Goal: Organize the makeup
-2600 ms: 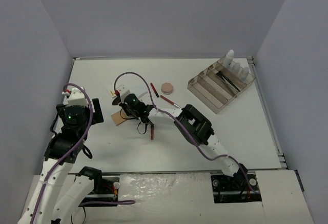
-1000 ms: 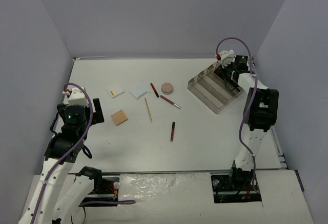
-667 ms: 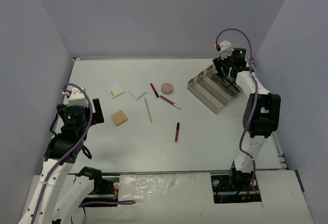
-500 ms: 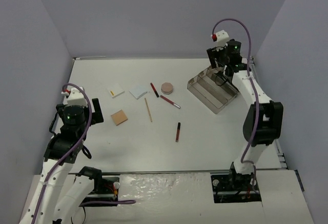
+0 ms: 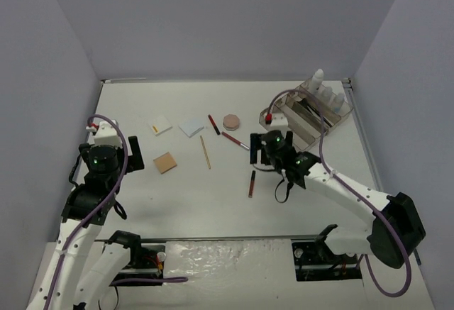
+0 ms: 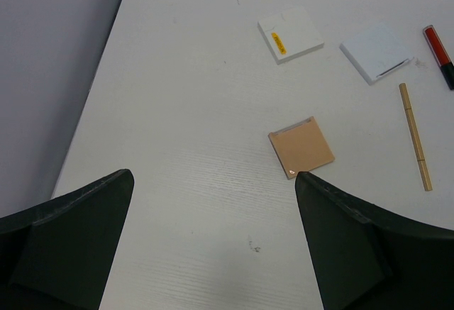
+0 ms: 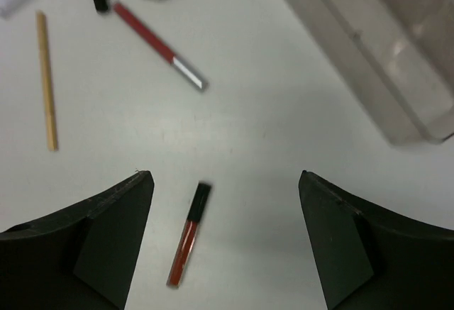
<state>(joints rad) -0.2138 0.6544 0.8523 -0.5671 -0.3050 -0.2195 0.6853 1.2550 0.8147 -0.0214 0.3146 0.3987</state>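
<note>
My right gripper (image 7: 224, 176) (image 5: 268, 161) hangs open over the table's middle, holding nothing. A red tube with a black cap (image 7: 188, 235) (image 5: 251, 183) lies on the table below it, nearer its left finger. Further back lie a red pencil (image 7: 157, 44), a wooden pencil (image 7: 47, 79), a pink compact (image 5: 232, 122) and a red-and-black stick (image 5: 213, 124). At the left, my left gripper (image 6: 213, 176) (image 5: 131, 159) is wide open and empty. A tan pad (image 6: 301, 147) sits just beyond its right fingertip. White (image 6: 289, 33) and pale-blue (image 6: 376, 52) pads lie farther off.
The smoky clear tray (image 5: 309, 134) stands at the back right, with white-capped bottles (image 5: 328, 93) in its far end. My right arm's purple cable loops in front of the tray. Grey walls close in the table on three sides.
My right arm has swung from the tray at the back right down to the table's middle, above the red tube. The left arm has not moved.
</note>
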